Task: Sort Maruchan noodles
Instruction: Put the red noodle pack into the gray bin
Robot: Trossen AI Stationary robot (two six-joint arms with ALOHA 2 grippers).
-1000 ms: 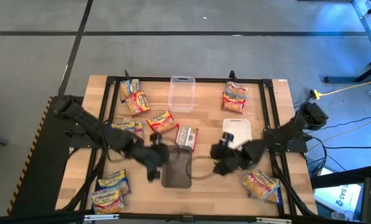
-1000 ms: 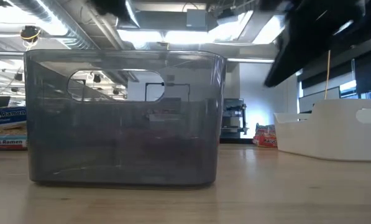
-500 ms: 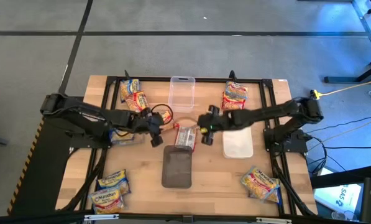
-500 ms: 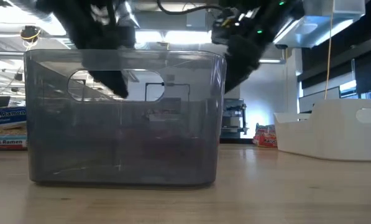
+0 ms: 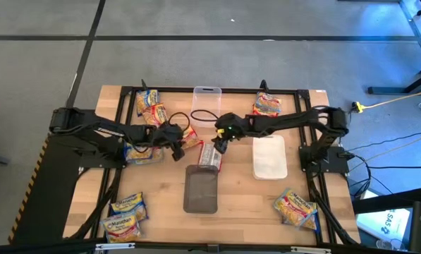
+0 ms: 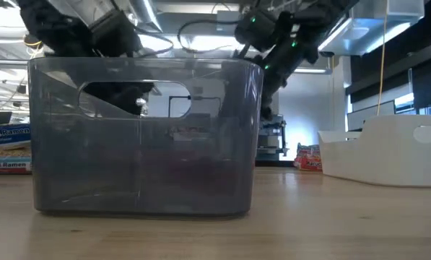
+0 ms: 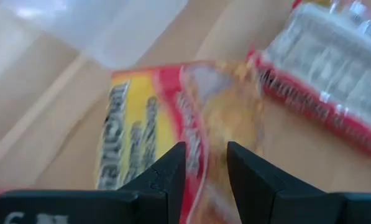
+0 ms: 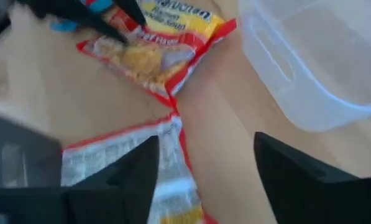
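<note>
A red Maruchan noodles packet (image 5: 187,137) lies flat on the table near the middle. My left gripper (image 7: 206,167) stands just over it with a narrow gap between its fingers. Beside it lies another packet (image 5: 210,156), its pale side up. My right gripper (image 8: 204,180) hangs open above this one, its fingers wide apart on either side of the packet's far end (image 8: 166,134). More packets lie at the far left (image 5: 149,107), far right (image 5: 266,107), left (image 5: 143,151), near left (image 5: 127,215) and near right (image 5: 295,209). My left gripper comes slanting down at the red packet's middle (image 7: 201,127), with its fingertips (image 8: 124,32) right at the wrapper. I cannot tell whether they touch it. The packet lies flat on the table.
A clear container (image 5: 205,106) stands at the far middle, close behind both grippers. A grey container (image 5: 201,189) stands at the near middle and a white one (image 5: 269,156) to its right. A black frame (image 5: 118,141) runs around the table.
Both grippers have left the grey container's sides and gone toward the table's far edge, the right one drawing in toward the middle. The left one now stands over the red packet and the right one over the pale-side-up packet. No packet has moved.
</note>
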